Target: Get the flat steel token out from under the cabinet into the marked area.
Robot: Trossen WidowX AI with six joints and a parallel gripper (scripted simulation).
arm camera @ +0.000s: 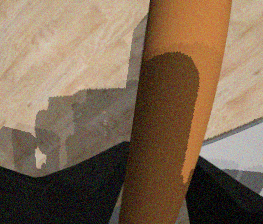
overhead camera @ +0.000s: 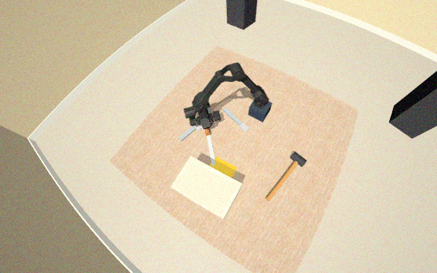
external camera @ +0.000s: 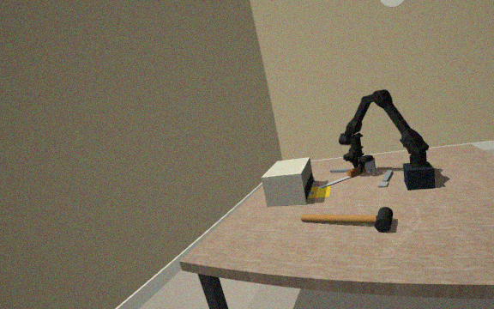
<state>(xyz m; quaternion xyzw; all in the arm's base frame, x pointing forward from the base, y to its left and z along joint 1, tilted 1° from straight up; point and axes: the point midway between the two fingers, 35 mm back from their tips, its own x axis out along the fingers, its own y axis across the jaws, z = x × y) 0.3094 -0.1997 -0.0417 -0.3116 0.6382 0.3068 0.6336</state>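
The black parallel-jaw gripper [overhead camera: 206, 128] [external camera: 355, 168] [arm camera: 158, 153] is closed on the orange handle [overhead camera: 208, 132] [external camera: 352, 172] [arm camera: 174, 100] of 1 long, thin metal blade [overhead camera: 211, 148] [external camera: 337, 182], whose tip reaches the flat yellow marked area [overhead camera: 224, 167] [external camera: 322, 191] before the cream box-shaped cabinet [overhead camera: 207, 187] [external camera: 286, 184]. The steel token cannot be made out. The pale wood-grain table [overhead camera: 317, 125] [external camera: 444, 240] has its far edge near plain tan walls [overhead camera: 70, 45] [external camera: 380, 56].

Cream cabinet [overhead camera: 207, 186] [external camera: 286, 182], yellow marked area [overhead camera: 224, 167] [external camera: 323, 191], orange handle [overhead camera: 207, 132] [external camera: 353, 172] [arm camera: 182, 100], wood-grained table [overhead camera: 158, 152] [external camera: 251, 245] [arm camera: 47, 50]
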